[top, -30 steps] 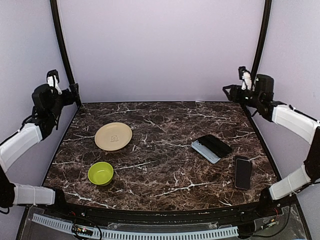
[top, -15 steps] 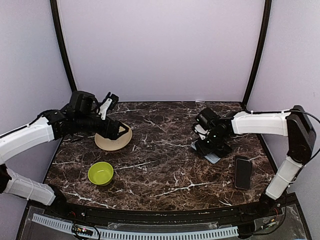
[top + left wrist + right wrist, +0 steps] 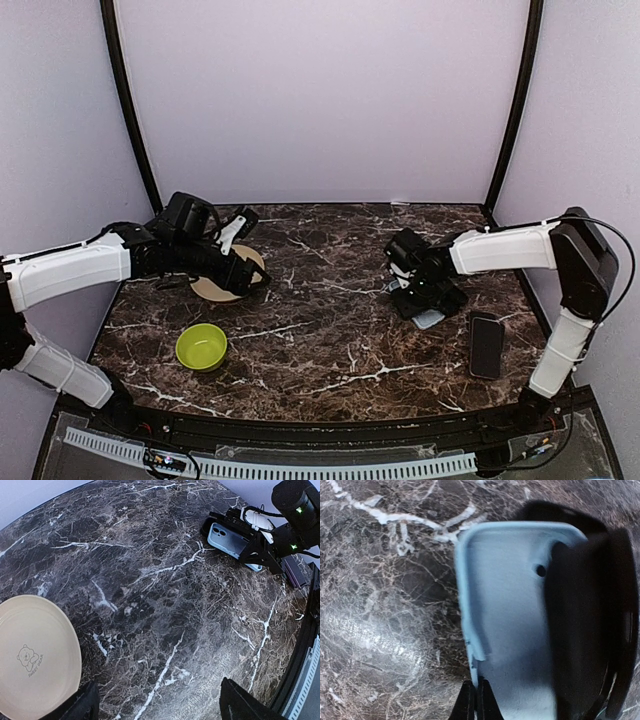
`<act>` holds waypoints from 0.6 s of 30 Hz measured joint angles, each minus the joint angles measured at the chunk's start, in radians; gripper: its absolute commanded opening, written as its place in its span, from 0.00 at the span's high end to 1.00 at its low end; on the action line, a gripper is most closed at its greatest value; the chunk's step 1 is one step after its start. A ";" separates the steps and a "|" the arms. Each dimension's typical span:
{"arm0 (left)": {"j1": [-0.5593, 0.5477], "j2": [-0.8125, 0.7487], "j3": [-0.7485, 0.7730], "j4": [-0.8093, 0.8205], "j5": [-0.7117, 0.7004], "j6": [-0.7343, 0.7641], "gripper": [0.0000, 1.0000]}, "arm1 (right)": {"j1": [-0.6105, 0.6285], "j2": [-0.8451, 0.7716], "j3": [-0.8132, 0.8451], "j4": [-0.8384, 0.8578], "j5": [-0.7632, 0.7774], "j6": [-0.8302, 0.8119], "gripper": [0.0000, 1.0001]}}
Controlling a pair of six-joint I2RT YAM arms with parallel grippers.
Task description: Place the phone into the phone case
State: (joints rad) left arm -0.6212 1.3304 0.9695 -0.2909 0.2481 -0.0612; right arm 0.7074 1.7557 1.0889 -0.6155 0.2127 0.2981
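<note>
Pretty clearly a robot lab booth: plain lilac backdrop walls [image 3: 320,100], curved black frame poles [image 3: 126,100], dark marble-patterned tabletop [image 3: 330,345], white slotted cable duct [image 3: 300,468] up front.

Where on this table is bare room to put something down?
Free: the middle, between plate and blue case; the near strip between green bowl and black phone. Crowded: the right side, around the right gripper at the case.

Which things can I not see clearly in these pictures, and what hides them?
Blue case: right wrist view cuts it at the lower edge; from above, the right hand covers it mostly.
Black item on the case: blurred in right wrist view; phone or cover, unclear.
Dark phone: top view, too small to tell which face is up.
Plate: left wrist view, cut by the left edge.
</note>
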 measured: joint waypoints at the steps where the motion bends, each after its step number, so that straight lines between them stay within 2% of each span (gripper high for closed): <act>1: 0.000 0.000 0.000 0.006 0.003 0.006 0.15 | 0.001 0.002 0.000 0.008 0.000 0.006 1.00; 7: 0.000 -0.009 -0.005 0.029 0.020 0.029 0.15 | -0.022 -0.004 0.061 -0.041 -0.044 0.031 1.00; 14: 0.000 -0.058 -0.022 0.042 0.026 0.038 0.14 | -0.205 -0.194 0.093 0.079 -0.300 0.158 1.00; 18: 0.000 -0.084 -0.030 0.058 0.036 0.037 0.14 | -0.164 -0.236 0.084 0.135 -0.377 0.256 1.00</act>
State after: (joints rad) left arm -0.6209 1.2469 0.9394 -0.2325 0.2840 -0.0246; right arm 0.5434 1.5200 1.1728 -0.4808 -0.1642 0.5541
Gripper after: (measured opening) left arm 0.861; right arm 0.011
